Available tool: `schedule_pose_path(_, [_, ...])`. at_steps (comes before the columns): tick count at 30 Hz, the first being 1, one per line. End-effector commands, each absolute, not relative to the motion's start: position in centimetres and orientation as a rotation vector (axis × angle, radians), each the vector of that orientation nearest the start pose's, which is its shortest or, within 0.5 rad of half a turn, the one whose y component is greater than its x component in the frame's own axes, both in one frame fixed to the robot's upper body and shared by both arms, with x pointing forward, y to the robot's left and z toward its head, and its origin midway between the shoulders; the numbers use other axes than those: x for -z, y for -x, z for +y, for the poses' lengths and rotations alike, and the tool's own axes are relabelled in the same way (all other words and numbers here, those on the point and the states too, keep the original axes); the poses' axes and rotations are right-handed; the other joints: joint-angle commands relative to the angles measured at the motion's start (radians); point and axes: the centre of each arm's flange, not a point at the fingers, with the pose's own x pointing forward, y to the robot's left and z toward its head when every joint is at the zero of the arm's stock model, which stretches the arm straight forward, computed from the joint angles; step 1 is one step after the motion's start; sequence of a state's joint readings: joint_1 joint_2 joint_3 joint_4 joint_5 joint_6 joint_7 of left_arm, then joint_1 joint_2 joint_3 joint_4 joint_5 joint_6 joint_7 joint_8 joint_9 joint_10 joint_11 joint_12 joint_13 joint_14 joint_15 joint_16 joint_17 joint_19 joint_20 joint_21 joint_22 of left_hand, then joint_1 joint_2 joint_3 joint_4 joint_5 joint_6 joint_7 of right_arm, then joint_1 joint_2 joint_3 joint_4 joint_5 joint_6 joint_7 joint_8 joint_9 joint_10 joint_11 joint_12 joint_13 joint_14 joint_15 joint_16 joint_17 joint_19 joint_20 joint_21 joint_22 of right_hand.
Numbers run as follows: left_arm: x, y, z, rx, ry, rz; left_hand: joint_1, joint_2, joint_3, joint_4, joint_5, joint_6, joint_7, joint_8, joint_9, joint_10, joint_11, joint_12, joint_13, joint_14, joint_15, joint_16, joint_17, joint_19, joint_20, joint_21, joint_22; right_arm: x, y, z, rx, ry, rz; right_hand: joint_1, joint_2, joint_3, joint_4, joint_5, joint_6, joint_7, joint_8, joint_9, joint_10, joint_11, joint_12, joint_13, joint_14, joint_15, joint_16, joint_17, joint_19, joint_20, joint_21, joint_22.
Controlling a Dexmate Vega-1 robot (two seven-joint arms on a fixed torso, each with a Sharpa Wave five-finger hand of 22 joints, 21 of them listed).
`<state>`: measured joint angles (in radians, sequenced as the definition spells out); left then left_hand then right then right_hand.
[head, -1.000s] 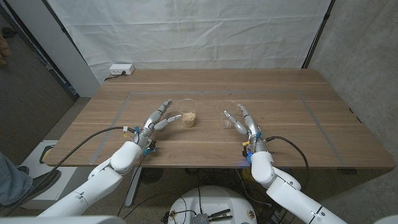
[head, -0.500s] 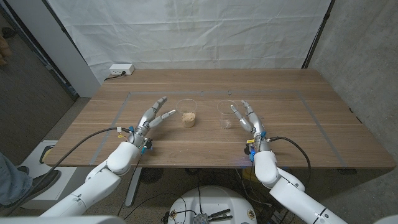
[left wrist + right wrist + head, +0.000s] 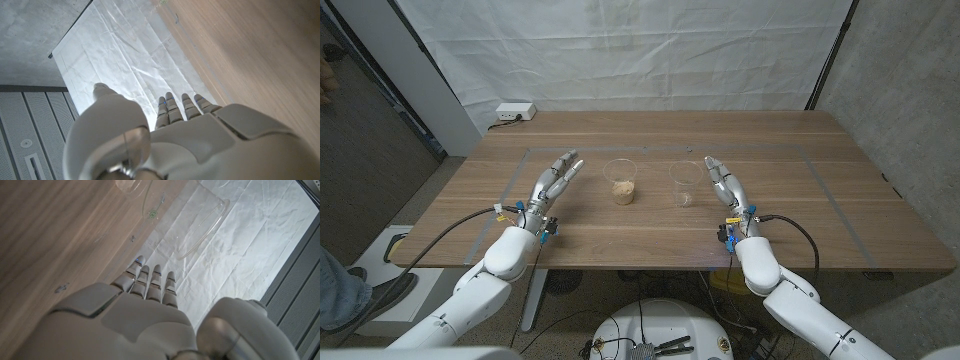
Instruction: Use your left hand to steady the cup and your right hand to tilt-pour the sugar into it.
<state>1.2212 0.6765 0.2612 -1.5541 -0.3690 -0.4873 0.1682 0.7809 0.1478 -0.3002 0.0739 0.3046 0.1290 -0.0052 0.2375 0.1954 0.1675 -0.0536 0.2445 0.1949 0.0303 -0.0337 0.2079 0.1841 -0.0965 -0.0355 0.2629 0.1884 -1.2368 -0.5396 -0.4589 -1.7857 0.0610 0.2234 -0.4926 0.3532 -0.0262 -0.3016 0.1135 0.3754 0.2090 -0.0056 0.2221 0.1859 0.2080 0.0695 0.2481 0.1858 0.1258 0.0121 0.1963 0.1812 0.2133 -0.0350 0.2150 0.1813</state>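
A clear cup (image 3: 623, 182) with a layer of brown sugar (image 3: 624, 191) in its bottom stood upright near the middle of the wooden bench (image 3: 800, 200). Just to its right stood a second clear cup (image 3: 685, 183), upright and apparently empty; its rim also showed in the right wrist view (image 3: 200, 222). The two cups were apart from each other. The left robot hand (image 3: 552, 181) was to the left of the sugar cup, clear of it, fingers extended and spread, grasping nothing; its palm side showed in the left wrist view (image 3: 200, 140). The right robot hand (image 3: 723, 184) was to the right of the empty cup, near but not touching it, fingers likewise straight and released (image 3: 135, 315). A white power strip (image 3: 514, 111) lay at the bench's far left corner, before a white backdrop sheet (image 3: 620, 50).
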Motion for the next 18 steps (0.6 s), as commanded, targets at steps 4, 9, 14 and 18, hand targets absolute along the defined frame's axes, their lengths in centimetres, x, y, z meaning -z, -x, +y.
schedule_pose_path(4, [9.4, -55.3, 34.5, 0.102, -0.152, -0.714, -0.037, 0.008, -0.006, 0.026, -0.010, -0.001, 0.005, -0.003, -0.002, -0.001, 0.006, -0.006, -0.001, 0.005, -0.010, 0.002, 0.004, 0.000, -0.005, -0.002, 0.002, 10.9, -53.2, -20.7, -0.087, 0.159, -0.735, 0.001, 0.023, -0.002, 0.009, 0.001, 0.023, 0.025, 0.006, 0.002, 0.028, 0.005, 0.009, 0.002, 0.027, -0.003, 0.007, 0.002, 0.022, -0.003, 0.010, 0.003])
schedule_pose_path(9, [9.2, -55.3, 34.5, 0.112, -0.147, -0.730, -0.053, 0.007, -0.009, 0.035, -0.014, -0.006, 0.006, -0.008, -0.002, -0.006, 0.005, -0.010, -0.001, 0.002, -0.008, -0.001, 0.004, -0.012, 0.003, -0.009, 0.002, 10.8, -53.1, -20.8, -0.080, 0.155, -0.731, 0.001, 0.026, -0.001, 0.010, 0.000, 0.029, 0.030, 0.005, 0.002, 0.039, 0.005, 0.012, 0.002, 0.035, -0.003, 0.008, 0.002, 0.029, -0.004, 0.011, 0.003])
schedule_pose_path(14, [9.2, -55.4, 34.0, 0.135, -0.141, -0.725, -0.065, 0.006, -0.011, 0.043, -0.018, -0.009, 0.005, -0.012, -0.002, -0.007, 0.004, -0.013, -0.001, 0.000, -0.009, -0.005, 0.003, -0.029, 0.009, -0.017, 0.001, 10.9, -52.6, -20.5, -0.065, 0.153, -0.722, 0.001, 0.029, 0.000, 0.010, 0.000, 0.034, 0.032, 0.006, 0.002, 0.041, 0.004, 0.011, 0.002, 0.038, -0.002, 0.008, 0.002, 0.030, -0.004, 0.010, 0.003])
schedule_pose_path(18, [9.2, -55.5, 33.8, 0.151, -0.140, -0.722, -0.072, 0.004, -0.012, 0.047, -0.021, -0.009, 0.004, -0.014, -0.003, -0.010, -0.001, -0.016, -0.001, -0.003, -0.008, -0.007, 0.002, -0.044, 0.013, -0.024, 0.001, 11.2, -52.0, -20.3, -0.058, 0.165, -0.722, 0.002, 0.033, 0.002, 0.010, -0.001, 0.036, 0.034, 0.005, 0.002, 0.042, 0.006, 0.011, 0.002, 0.039, -0.001, 0.007, 0.001, 0.031, -0.003, 0.009, 0.003])
